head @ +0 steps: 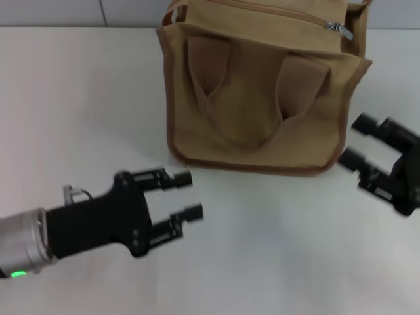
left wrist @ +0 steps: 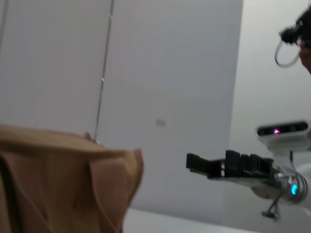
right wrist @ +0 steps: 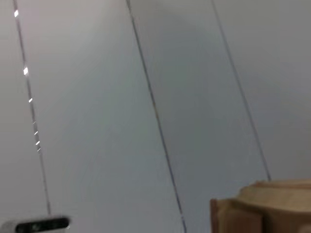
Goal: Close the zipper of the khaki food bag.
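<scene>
Both pincers are released and hold nothing: left gripper (head: pixel 189 194) hovers over the table (head: pixel 79 98) before the khaki food bag (head: pixel 262 92), right gripper (head: pixel 354 141) just beside it. Zipper (head: pixel 275 16) runs along its top, pull tab (head: pixel 337 27) at the right end.

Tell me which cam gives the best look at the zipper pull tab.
Head view. The silver pull tab shows at the right end of the zipper, on top of the khaki food bag. The left wrist and right wrist views show only the bag's fabric edge, no tab visible.
</scene>
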`<state>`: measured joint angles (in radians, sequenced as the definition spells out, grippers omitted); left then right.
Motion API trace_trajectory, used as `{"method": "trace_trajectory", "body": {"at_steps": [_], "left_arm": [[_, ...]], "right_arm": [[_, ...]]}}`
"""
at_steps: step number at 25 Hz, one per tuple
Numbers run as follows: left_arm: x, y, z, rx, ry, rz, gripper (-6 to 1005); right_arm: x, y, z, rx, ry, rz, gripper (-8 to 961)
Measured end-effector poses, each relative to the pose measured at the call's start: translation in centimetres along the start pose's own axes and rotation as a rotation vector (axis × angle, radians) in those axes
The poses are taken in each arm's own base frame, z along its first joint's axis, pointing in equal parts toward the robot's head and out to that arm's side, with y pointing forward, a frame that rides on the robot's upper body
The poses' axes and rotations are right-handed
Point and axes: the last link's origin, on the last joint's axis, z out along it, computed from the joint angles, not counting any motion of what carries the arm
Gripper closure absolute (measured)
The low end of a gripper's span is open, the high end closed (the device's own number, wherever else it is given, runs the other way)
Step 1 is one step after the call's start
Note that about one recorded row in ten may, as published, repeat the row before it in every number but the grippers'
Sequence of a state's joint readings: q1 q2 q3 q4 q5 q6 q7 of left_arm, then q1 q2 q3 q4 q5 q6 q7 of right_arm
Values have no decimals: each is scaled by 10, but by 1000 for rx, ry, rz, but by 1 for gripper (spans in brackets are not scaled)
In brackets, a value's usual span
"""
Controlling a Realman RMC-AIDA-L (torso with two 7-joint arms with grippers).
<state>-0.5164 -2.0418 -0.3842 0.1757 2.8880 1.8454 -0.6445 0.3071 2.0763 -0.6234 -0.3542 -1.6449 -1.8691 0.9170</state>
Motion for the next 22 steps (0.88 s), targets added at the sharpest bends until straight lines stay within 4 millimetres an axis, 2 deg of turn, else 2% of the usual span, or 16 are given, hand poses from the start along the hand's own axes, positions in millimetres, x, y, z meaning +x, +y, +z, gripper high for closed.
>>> {"method": "trace_trajectory", "body": {"at_steps": [6, 13, 22], "left_arm": [[-10, 3, 1, 0, -55, -7, 505], [-13, 7, 0, -3, -63, -14, 491], [-13, 7, 4, -13, -59, -17, 460]], "right_arm": [[18, 20, 0, -160, 120, -123, 286], [25, 19, 1, -166, 170, -110, 286], [42, 14, 18, -209, 294, -81, 285]]}}
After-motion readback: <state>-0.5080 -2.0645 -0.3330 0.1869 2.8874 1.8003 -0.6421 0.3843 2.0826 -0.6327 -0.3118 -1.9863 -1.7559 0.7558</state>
